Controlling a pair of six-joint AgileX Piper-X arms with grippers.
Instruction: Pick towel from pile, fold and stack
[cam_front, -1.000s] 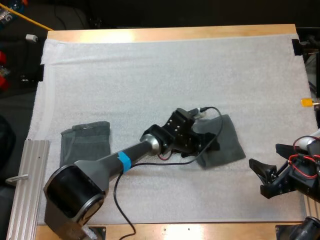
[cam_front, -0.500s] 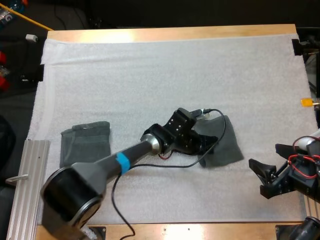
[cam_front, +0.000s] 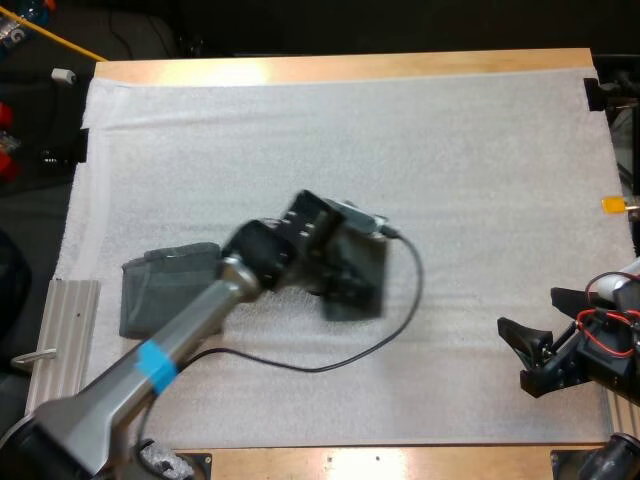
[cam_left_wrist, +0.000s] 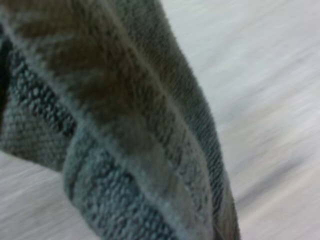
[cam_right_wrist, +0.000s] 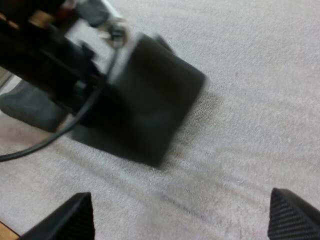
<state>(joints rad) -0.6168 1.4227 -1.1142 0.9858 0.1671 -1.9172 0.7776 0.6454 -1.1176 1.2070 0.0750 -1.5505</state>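
"Where's the folded towel (cam_front: 360, 285)?"
"Clamped in the left gripper (cam_front: 333, 278), above the mat (cam_front: 450, 150), near the second towel (cam_front: 170, 288)."
"The right gripper (cam_front: 512, 350)?"
"Fingers apart on nothing, at the mat's edge."

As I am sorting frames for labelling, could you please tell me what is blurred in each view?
High view: the left gripper and its towel are smeared, the folded towel and right gripper crisp. Left wrist view: the towel's weave is partly soft, the mat streaked. Right wrist view: the towel is smeared above its shadow, the open fingers crisp.
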